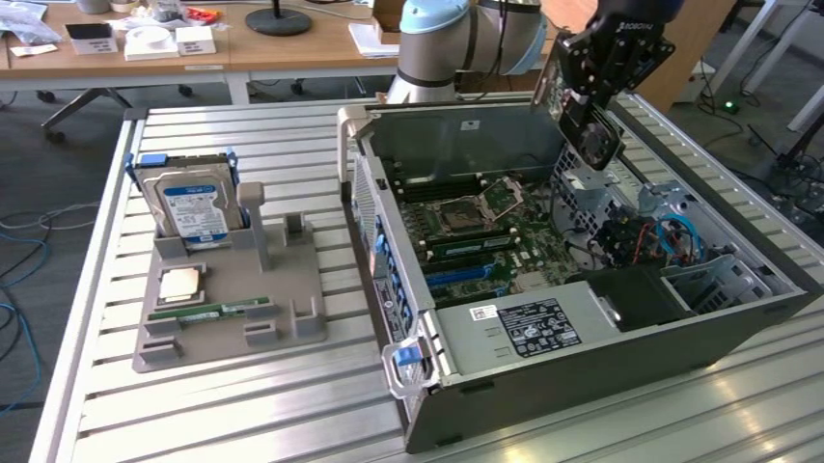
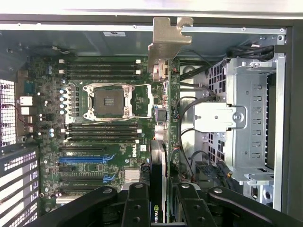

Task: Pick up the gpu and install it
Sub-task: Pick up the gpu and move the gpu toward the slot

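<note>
So, claw point(image 1: 586, 108) point(image 2: 163, 201): one, black, two-fingered, clamped tight on the gpu, a finger on either side of the card.
gpu point(image 1: 597, 143) point(image 2: 157, 165): one thin dark rectangular card with a pale metal bracket point(image 2: 168, 42) at its far end; held on edge above the open case, not seated in a slot.
Arm point(image 1: 464, 39): one, pale blue and grey.
Case point(image 1: 580, 367): one open dark grey computer tower lying on its side, green motherboard point(image 2: 94, 123) exposed.
Holder point(image 1: 289, 289): one grey plastic rack, at the exterior view's left of the case.
On holder: one silver hard drive with blue label point(image 1: 193, 207), one square processor chip point(image 1: 180, 283), one narrow green memory stick point(image 1: 212, 311).
Table point(image 1: 219, 415): silver slatted metal.
Room: wooden desks point(image 1: 258, 43) behind, grey floor.
</note>
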You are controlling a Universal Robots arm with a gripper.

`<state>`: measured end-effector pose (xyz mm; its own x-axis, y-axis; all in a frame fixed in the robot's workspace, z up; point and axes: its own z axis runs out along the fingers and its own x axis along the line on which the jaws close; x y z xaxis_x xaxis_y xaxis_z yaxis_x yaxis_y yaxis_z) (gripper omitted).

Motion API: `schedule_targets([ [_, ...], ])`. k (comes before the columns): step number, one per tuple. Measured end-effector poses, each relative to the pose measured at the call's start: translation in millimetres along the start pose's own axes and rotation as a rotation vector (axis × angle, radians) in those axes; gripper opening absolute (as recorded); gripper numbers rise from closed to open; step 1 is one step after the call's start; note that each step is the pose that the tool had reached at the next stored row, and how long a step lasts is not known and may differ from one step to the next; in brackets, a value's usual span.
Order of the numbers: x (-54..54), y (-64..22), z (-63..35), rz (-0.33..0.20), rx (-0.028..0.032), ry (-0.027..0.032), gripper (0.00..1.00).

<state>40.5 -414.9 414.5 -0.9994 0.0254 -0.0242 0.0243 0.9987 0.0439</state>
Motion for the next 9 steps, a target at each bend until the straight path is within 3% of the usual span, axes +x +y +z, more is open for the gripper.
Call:
schedule_targets([
  [9,0.0,0.0,0.8,0.0,-0.0001,0.0,0.26],
])
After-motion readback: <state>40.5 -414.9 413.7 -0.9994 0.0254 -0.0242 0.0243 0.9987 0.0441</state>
